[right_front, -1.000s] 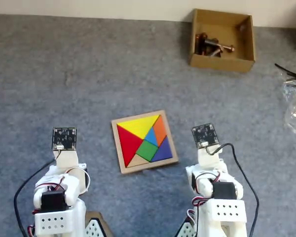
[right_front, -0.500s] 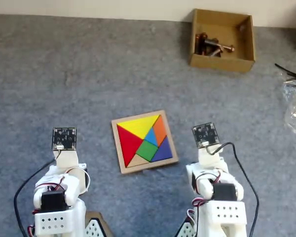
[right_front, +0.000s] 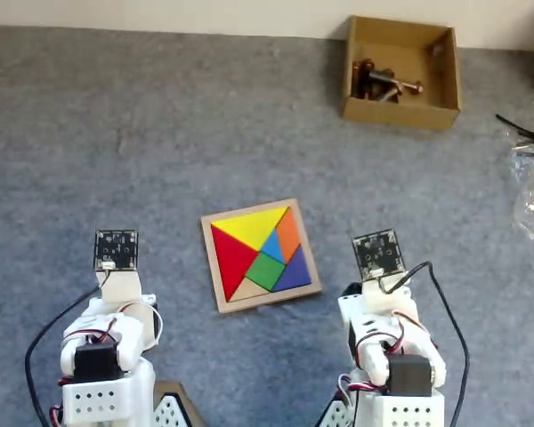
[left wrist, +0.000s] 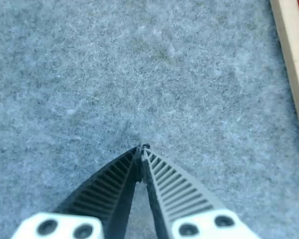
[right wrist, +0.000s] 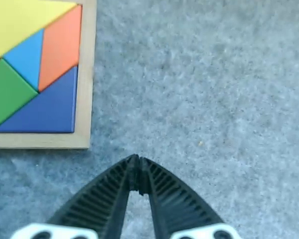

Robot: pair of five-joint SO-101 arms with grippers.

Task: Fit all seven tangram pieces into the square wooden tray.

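Currently left tool (left wrist: 141, 148) and right tool (right wrist: 138, 158) are held pressed together above the desk (right_front: 160, 133). Six coloured tangram pieces (right_front: 249, 229) are seated in the tray (right wrist: 88, 74); the corner triangle (right_front: 246, 287) looks wood-toned, possibly unfilled.

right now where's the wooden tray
In the high view the wooden tray lies between the left arm and right arm, with the cardboard box farther back on the right.

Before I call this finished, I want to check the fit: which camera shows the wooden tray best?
The high view: the whole tray and its tangram pieces lie in plain sight. The right wrist view shows one corner of it; the left wrist view catches a strip of rim.
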